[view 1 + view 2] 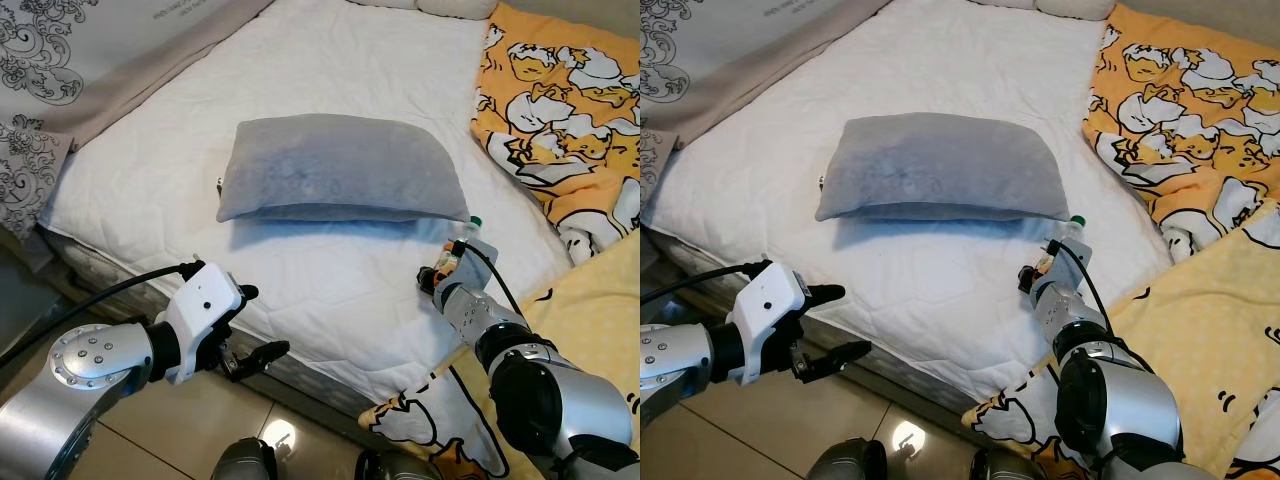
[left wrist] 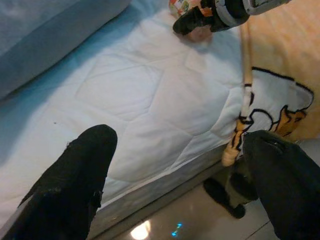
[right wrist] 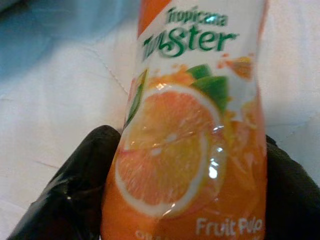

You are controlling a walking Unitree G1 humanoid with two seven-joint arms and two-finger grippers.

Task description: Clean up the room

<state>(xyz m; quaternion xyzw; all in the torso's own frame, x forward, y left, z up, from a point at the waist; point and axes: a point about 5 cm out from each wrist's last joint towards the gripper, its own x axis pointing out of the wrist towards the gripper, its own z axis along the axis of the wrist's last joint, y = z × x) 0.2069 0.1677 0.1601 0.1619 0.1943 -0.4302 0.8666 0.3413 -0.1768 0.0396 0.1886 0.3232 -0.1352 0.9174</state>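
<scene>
Right end effector pinching orange Tropicana juice bottle on white quilted bed, right of grey pillow. Left end effector spread, idle. Pickup step; next, lift clear.

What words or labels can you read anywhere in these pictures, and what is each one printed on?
"Tropicana" on the juice bottle, at the top of its label, between the fingers of the right gripper.
"Twister" on the same label, in big green letters just below.
"Fruit Pulp" in white, low on the label.
Grey print on the patterned fabric beside the mattress: too small to read.
</scene>
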